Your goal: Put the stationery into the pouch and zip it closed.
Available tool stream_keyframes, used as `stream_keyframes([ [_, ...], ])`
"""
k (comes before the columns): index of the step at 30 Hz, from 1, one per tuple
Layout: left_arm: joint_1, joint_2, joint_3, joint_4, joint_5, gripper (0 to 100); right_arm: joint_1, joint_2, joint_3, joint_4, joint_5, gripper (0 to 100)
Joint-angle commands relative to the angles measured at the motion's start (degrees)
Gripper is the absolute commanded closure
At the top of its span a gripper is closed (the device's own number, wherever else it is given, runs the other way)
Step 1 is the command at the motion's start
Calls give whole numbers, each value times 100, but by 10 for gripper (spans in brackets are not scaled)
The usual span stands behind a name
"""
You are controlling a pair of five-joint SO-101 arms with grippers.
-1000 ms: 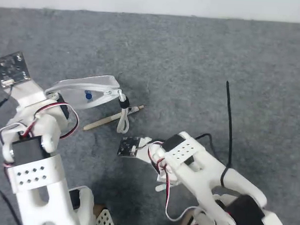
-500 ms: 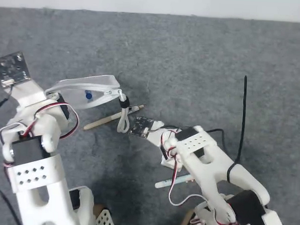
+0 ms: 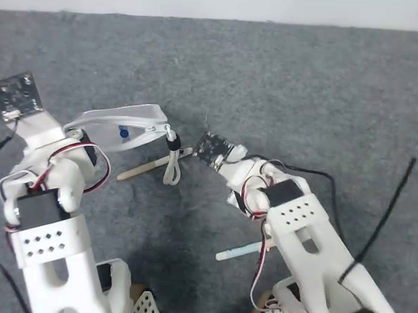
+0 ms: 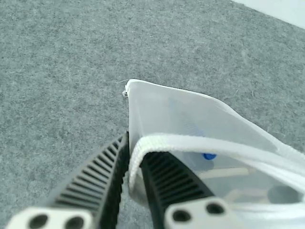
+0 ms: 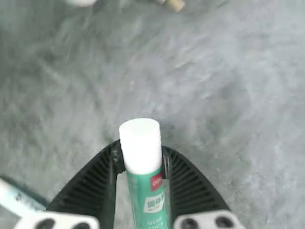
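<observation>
High view: the pouch [image 3: 120, 130] sits open on the left of the grey bench [image 3: 302, 84]. A wooden pencil [image 3: 149, 168] lies just beside its strap [image 3: 172, 165], and a pale blue pen [image 3: 238, 252] lies well apart, nearer the front.

Left wrist view: the left gripper [image 4: 131, 148] has its fingers clamped on the pouch's rim.

Right wrist view: the right gripper [image 5: 139, 155] has its fingers closed around a white-capped green glue stick [image 5: 139, 140], above the bench.
</observation>
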Motion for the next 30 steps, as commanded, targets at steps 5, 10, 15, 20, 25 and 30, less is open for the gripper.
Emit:
stream_keyframes([
  [5, -9, -26, -66, -185, 62, 989, 31, -743, -659, -110, -853, 992],
  [10, -9, -26, -66, -185, 62, 989, -233, -866, -826, -110, -1565, 991],
  [15, -9, -26, -66, -185, 62, 989, -585, -1095, -905, -127, -2127, 991],
  [20, -9, -18, -66, -185, 62, 989, -787, -1411, -905, -145, -2189, 991],
  [25, -9, -18, -66, -185, 62, 989, -927, -1930, -905, -171, -2189, 991],
  [30, -9, -18, -66, -185, 62, 989, -1200, -2334, -897, -180, -2189, 991],
])
